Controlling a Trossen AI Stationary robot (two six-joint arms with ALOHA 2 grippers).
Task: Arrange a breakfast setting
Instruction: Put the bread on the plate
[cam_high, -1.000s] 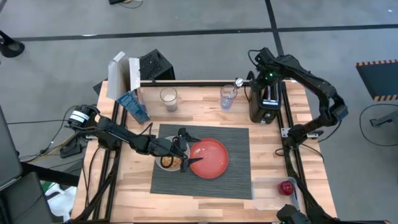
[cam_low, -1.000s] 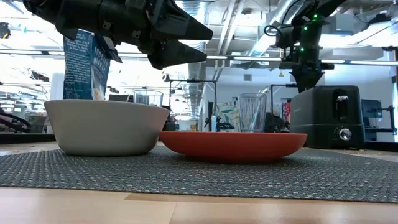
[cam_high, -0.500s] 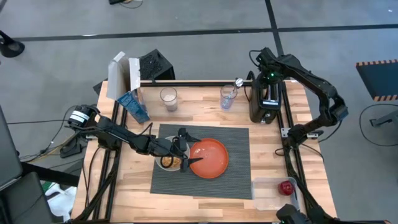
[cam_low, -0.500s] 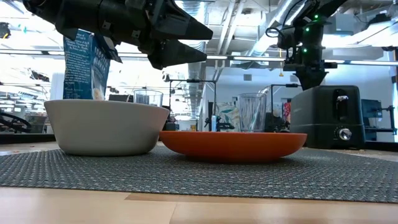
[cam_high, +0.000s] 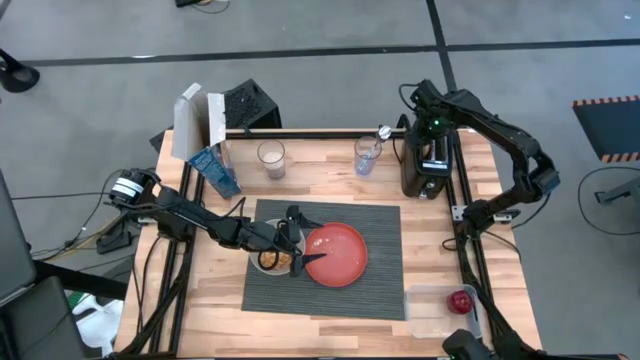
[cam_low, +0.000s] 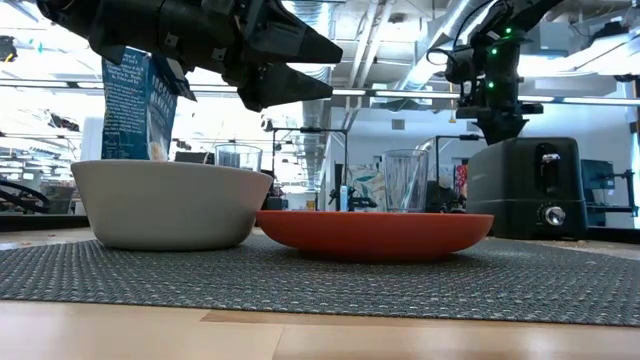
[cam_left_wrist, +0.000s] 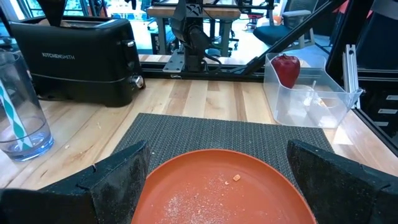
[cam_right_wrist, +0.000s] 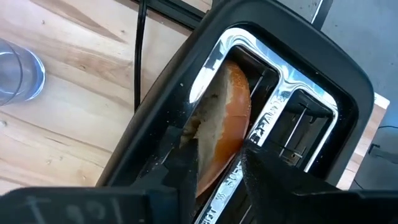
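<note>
The dark grey placemat (cam_high: 375, 285) lies mid-table. On it stand the pale grey bowl (cam_low: 170, 205) and, to its right, the red-orange plate (cam_high: 340, 255), which holds only crumbs. My left gripper (cam_low: 295, 62) hovers open and empty above the bowl's right rim and the plate (cam_left_wrist: 217, 186). My right gripper (cam_right_wrist: 217, 168) is down at the black toaster (cam_high: 428, 160), at the far right, shut on a bread slice (cam_right_wrist: 224, 118) that stands in a slot. The small red round item (cam_high: 460, 299) sits in a clear tub. A shiny-ended utensil (cam_high: 383, 132) stands in a glass. My right gripper pinches the bread slice between its two fingers, one finger (cam_right_wrist: 186, 165) on each flat face, at the slice's top edge (cam_right_wrist: 217, 155). The fingers come from above, pointing down. The slice stands on edge, its lower part inside the toaster slot.
Two clear glasses (cam_high: 270, 158) (cam_high: 367, 157) stand along the far side. A blue carton (cam_high: 213, 170) and a white box (cam_high: 200, 120) stand at the far left. The clear tub (cam_left_wrist: 308, 93) is at the near right corner. Bare wood lies left of and in front of the placemat.
</note>
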